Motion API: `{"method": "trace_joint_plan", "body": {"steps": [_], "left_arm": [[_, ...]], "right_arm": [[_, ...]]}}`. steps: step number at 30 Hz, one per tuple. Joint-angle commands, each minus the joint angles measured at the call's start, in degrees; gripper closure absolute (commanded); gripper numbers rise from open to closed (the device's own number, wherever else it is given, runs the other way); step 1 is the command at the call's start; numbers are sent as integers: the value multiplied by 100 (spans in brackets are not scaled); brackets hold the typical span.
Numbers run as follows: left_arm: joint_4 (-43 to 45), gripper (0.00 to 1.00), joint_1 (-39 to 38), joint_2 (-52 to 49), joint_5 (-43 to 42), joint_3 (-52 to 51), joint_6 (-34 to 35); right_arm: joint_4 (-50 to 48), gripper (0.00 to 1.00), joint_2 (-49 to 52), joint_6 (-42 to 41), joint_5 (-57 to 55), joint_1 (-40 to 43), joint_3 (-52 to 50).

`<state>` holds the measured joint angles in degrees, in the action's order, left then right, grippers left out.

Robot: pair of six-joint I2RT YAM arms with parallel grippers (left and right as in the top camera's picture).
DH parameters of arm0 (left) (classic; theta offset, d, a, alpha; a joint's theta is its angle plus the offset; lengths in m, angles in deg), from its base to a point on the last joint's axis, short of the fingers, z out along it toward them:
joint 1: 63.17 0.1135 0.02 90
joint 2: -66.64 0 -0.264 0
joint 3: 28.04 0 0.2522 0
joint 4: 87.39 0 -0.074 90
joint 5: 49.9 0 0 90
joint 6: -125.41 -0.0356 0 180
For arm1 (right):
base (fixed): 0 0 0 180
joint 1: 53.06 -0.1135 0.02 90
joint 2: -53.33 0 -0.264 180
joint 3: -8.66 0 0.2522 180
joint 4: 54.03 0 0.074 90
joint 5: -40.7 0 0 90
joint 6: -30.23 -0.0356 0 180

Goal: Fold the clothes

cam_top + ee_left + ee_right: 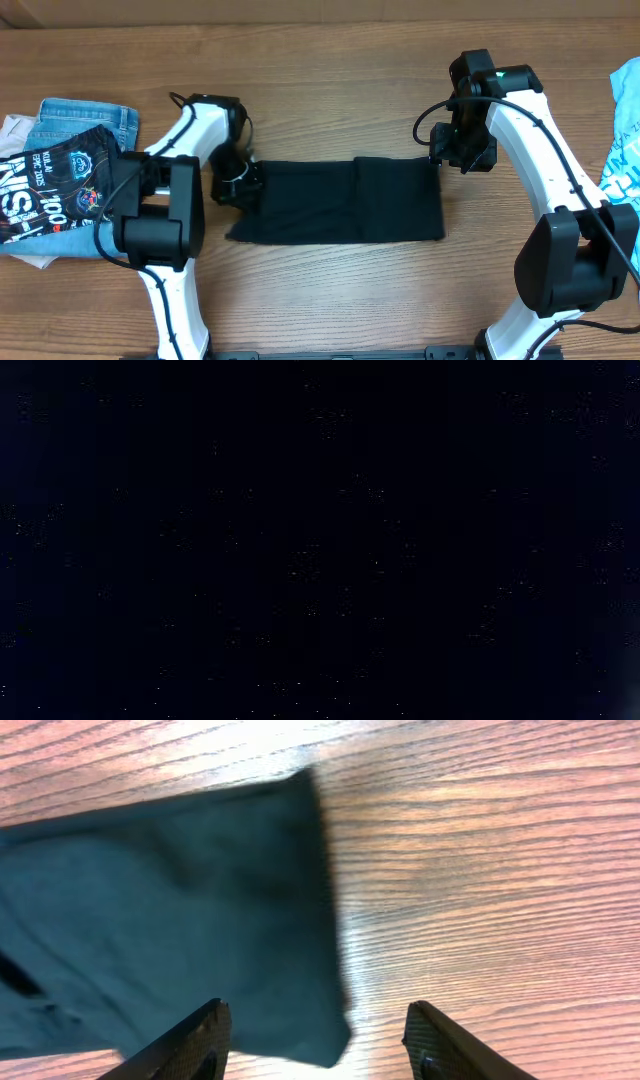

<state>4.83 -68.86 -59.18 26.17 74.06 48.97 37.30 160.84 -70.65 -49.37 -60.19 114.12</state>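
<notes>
A black garment point(340, 200) lies folded into a long flat band across the middle of the wooden table. My left gripper point(237, 180) is down on its bunched left end. The left wrist view is all dark, so the jaws are hidden. My right gripper point(462, 155) hovers over the garment's far right corner. In the right wrist view the jaws point(315, 1010) are open and empty, with the garment's corner point(170, 920) beneath the left finger and bare wood under the right.
A pile of clothes lies at the left edge: blue jeans point(85, 120) under a black printed shirt point(55, 185). A light blue printed cloth point(625, 140) lies at the right edge.
</notes>
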Motion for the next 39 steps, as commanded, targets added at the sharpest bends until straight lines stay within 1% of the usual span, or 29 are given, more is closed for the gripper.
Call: {"method": "trace_joint_plan", "body": {"steps": [1, 4, 8, 11, 15, 18, 22, 24, 31, 37, 39], "left_arm": [[-269, 96, 487, -57, 817, 588, 81], [-634, 96, 896, -57, 1174, 1182, 79], [-1032, 96, 1384, -57, 1266, 1974, 57], [-1405, 96, 1613, -57, 1115, 2581, 59], [-1864, 96, 1567, -57, 531, 3132, 55], [-2245, 96, 1322, -57, -63, 3386, -125], [-2284, 96, 809, 42, -363, 3429, -120], [-2282, 96, 380, 81, -372, 3432, -114], [-2144, 96, -649, 85, -302, 3432, -87], [-1781, 96, -1327, 83, -120, 3429, 289], [-1696, 94, -1521, 81, 24, 3427, 385]], "right_arm": [[-9, 39, -153, 17, -31, 20, 138], [-9, 39, -153, 20, -31, 20, 138], [-13, 39, -153, 20, -33, 20, 138], [-9, 39, -153, 20, -33, 20, 138], [-33, 39, -153, 20, -31, 20, 138], [-68, 39, -153, 26, -33, 20, 138], [-46, 39, -153, 39, -31, 20, 138], [-66, 39, -153, 39, -33, 26, 138], [-92, 39, -153, 39, -31, 146, 138], [-70, 39, -153, 42, -31, 273, 138], [-68, 39, -153, 52, -31, 278, 138]]}}
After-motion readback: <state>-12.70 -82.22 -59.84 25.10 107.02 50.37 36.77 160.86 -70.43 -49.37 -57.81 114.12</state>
